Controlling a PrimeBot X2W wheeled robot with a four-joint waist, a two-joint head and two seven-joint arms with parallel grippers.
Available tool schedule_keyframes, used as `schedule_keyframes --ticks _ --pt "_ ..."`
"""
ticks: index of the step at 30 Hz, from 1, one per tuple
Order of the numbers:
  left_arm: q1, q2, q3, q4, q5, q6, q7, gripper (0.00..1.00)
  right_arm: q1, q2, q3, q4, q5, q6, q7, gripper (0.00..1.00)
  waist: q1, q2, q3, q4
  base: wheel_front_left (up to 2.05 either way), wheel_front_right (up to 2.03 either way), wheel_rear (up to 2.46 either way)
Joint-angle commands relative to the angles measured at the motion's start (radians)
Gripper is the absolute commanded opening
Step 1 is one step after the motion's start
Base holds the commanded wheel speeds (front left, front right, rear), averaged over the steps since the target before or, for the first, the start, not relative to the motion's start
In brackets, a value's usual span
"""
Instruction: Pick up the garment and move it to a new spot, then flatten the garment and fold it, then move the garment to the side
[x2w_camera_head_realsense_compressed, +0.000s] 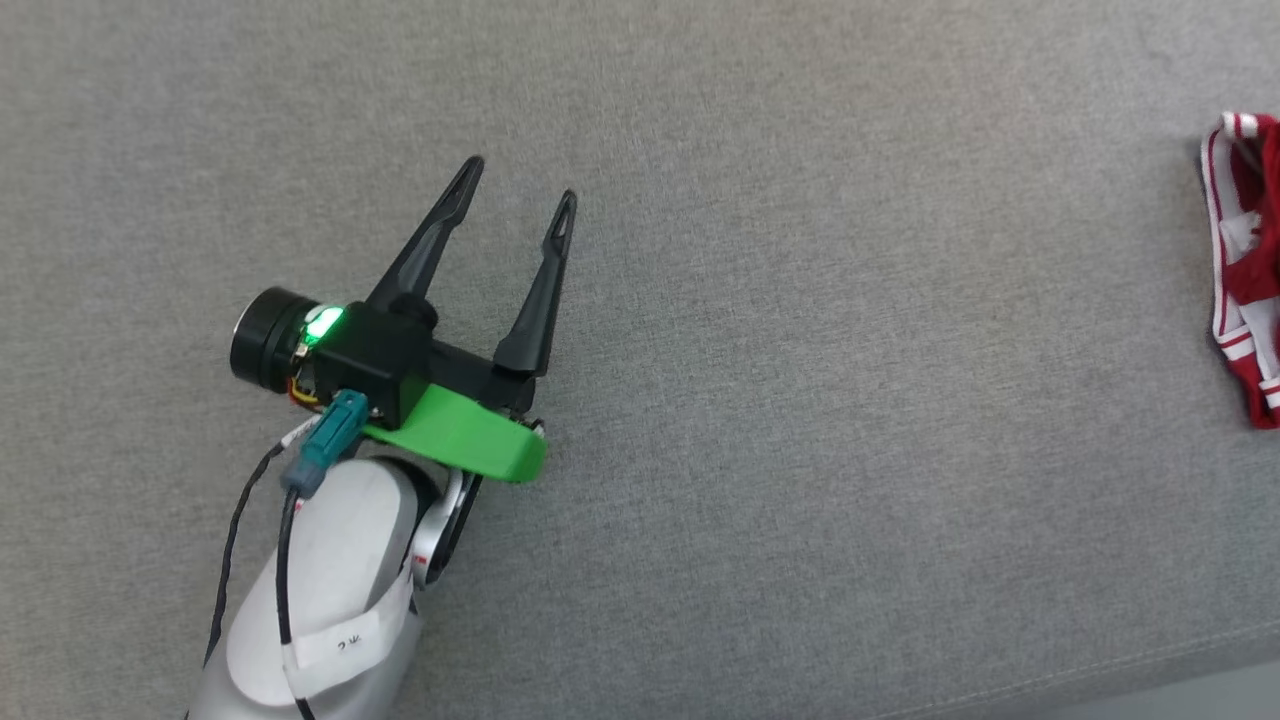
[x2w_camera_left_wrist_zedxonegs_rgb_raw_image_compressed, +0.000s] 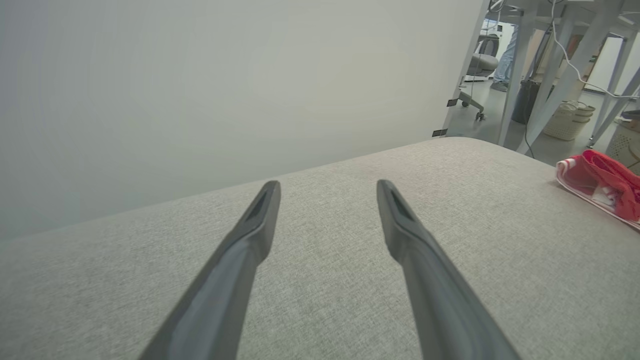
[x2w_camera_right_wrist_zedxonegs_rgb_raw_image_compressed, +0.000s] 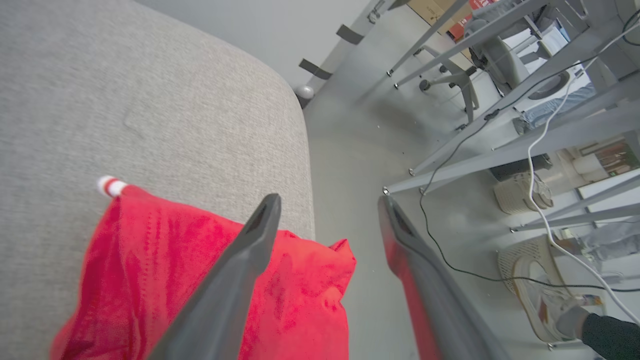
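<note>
The garment (x2w_camera_head_realsense_compressed: 1250, 280) is a bunched red jersey with red-white striped trim, lying at the far right edge of the grey padded surface (x2w_camera_head_realsense_compressed: 800, 300). In the left wrist view the garment (x2w_camera_left_wrist_zedxonegs_rgb_raw_image_compressed: 602, 182) is far off to the right. My left gripper (x2w_camera_head_realsense_compressed: 522, 182) hovers open over bare grey fabric at the left, its fingers (x2w_camera_left_wrist_zedxonegs_rgb_raw_image_compressed: 328, 186) wide apart with nothing between them. My right gripper (x2w_camera_right_wrist_zedxonegs_rgb_raw_image_compressed: 328, 199) is open just above the garment (x2w_camera_right_wrist_zedxonegs_rgb_raw_image_compressed: 150, 260). One finger is over the red cloth, the other over the floor past the surface's edge.
The surface's rounded edge (x2w_camera_right_wrist_zedxonegs_rgb_raw_image_compressed: 305, 165) drops to a grey floor. Metal table legs (x2w_camera_right_wrist_zedxonegs_rgb_raw_image_compressed: 450, 150), cables, woven baskets (x2w_camera_left_wrist_zedxonegs_rgb_raw_image_compressed: 567, 120) and a person's shoe (x2w_camera_right_wrist_zedxonegs_rgb_raw_image_compressed: 545, 300) are beyond it. A pale wall panel (x2w_camera_left_wrist_zedxonegs_rgb_raw_image_compressed: 225, 85) stands behind the surface.
</note>
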Motion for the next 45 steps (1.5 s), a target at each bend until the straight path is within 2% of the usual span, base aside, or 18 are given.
schedule_keyframes --ticks 1,4,10,15,16,21,28,33,45 --pt "0.031 -0.004 0.019 0.007 -0.013 0.01 -0.005 1.0 0.027 0.026 -0.009 -0.028 0.034 -0.002 -0.013 1.0 0.0 0.0 -0.156 0.029 0.0 0.0 0.0" --pt "0.094 -0.013 0.045 0.026 -0.029 0.015 -0.006 1.0 0.09 0.075 -0.029 -0.115 0.099 -0.002 -0.033 1.0 0.0 0.0 -0.231 0.049 0.0 0.0 0.0" --pt "0.209 -0.041 0.087 0.054 -0.051 0.02 -0.006 1.0 0.294 0.17 -0.119 -0.373 0.173 -0.002 -0.075 1.0 0.0 0.0 -0.336 0.095 0.0 0.0 0.0" --pt "0.282 -0.055 0.118 0.062 -0.056 0.015 -0.006 1.0 0.487 0.28 -0.219 -0.573 0.18 -0.002 -0.08 1.0 0.0 0.0 -0.39 0.134 0.0 0.0 0.0" --pt "0.306 -0.062 0.131 0.064 -0.057 0.015 -0.006 1.0 0.558 0.323 -0.245 -0.633 0.171 -0.002 -0.082 1.0 0.0 0.0 -0.405 0.147 0.0 0.0 0.0" --pt "0.358 -0.092 0.175 0.066 -0.066 0.007 -0.006 1.0 0.707 0.433 -0.285 -0.742 0.143 -0.002 -0.084 1.0 0.0 0.0 -0.434 0.174 0.0 0.0 0.0" --pt "0.413 -0.121 0.217 0.062 -0.038 -0.021 -0.006 1.0 0.84 0.525 -0.29 -0.791 0.099 -0.002 -0.111 1.0 0.0 0.0 -0.455 0.203 0.0 0.0 0.0" --pt "0.435 -0.142 0.233 0.068 -0.006 -0.048 -0.006 1.0 0.905 0.589 -0.295 -0.767 0.057 -0.002 -0.147 1.0 0.0 0.0 -0.454 0.213 0.0 0.0 0.0" --pt "0.432 -0.165 0.271 0.07 0.01 -0.07 -0.006 1.0 0.896 0.607 -0.28 -0.745 0.061 -0.002 -0.164 1.0 0.0 0.0 -0.457 0.21 0.0 0.0 0.0"
